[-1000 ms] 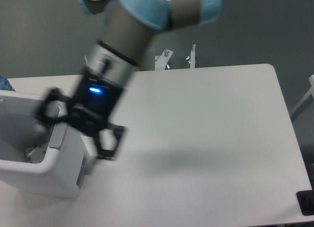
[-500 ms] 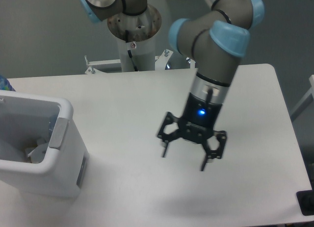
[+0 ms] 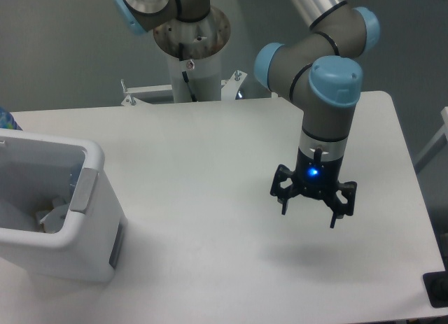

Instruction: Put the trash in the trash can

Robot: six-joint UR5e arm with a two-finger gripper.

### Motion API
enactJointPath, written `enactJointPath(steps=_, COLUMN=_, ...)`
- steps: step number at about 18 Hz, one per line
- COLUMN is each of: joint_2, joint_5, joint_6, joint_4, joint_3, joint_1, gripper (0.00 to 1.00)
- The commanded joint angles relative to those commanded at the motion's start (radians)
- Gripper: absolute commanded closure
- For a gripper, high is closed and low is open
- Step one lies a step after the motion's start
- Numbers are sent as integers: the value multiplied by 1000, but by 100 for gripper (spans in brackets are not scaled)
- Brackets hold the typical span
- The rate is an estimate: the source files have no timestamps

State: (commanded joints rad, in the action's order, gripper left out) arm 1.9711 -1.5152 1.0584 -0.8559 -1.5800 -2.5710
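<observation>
The white trash can [image 3: 84, 257] stands at the table's left front, its grey handle panel [image 3: 81, 189] facing right. Inside it I see crumpled white translucent plastic [image 3: 50, 217] low against the wall. The crushed bottle does not show clearly; most of the bin's inside is out of view. My gripper [image 3: 309, 217] hangs open and empty above the right half of the table, far from the bin, fingers pointing down.
The arm's base column [image 3: 190, 51] stands behind the table's far edge. A dark object [image 3: 437, 290] sits at the table's front right corner. A bit of blue patterned stuff [image 3: 4, 118] shows at the left edge.
The gripper has swung from over the trash can's rim across the table to the right, staying open and empty.
</observation>
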Motion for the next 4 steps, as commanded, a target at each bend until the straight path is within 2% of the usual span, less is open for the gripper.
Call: enactJointPath(steps=4, joint_2=3, joint_5=-23, joint_6=2, joint_4=-17, joint_3=-2, joint_1=5, gripper=0)
